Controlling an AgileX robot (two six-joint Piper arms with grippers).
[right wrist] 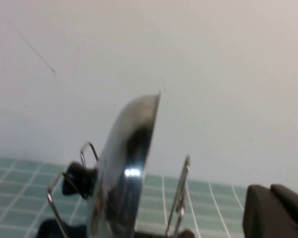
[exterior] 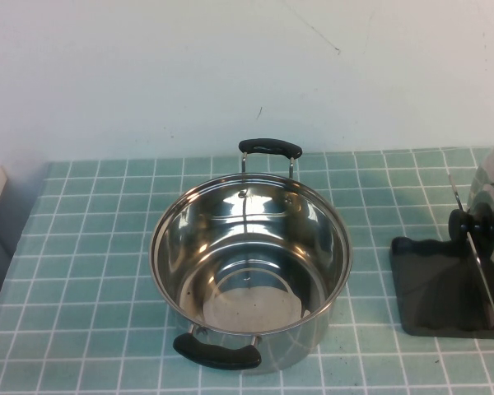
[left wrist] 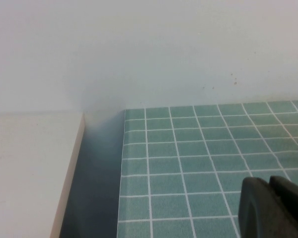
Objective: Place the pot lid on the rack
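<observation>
- The lid [exterior: 487,191] stands on edge in the rack [exterior: 445,288] at the table's three o'clock side, its black knob [exterior: 463,223] facing the pot [exterior: 251,267].
- From the right wrist, the lid [right wrist: 121,173] leans between the rack's wire dividers [right wrist: 178,196].
- The right gripper [right wrist: 278,210] sits near the lid, apart from it; it is shut and empty.
- The left gripper [left wrist: 273,206] hangs over the tiled table [left wrist: 188,163] near its edge; it is likewise shut and empty.
- The pot sits open at the table's centre.
</observation>
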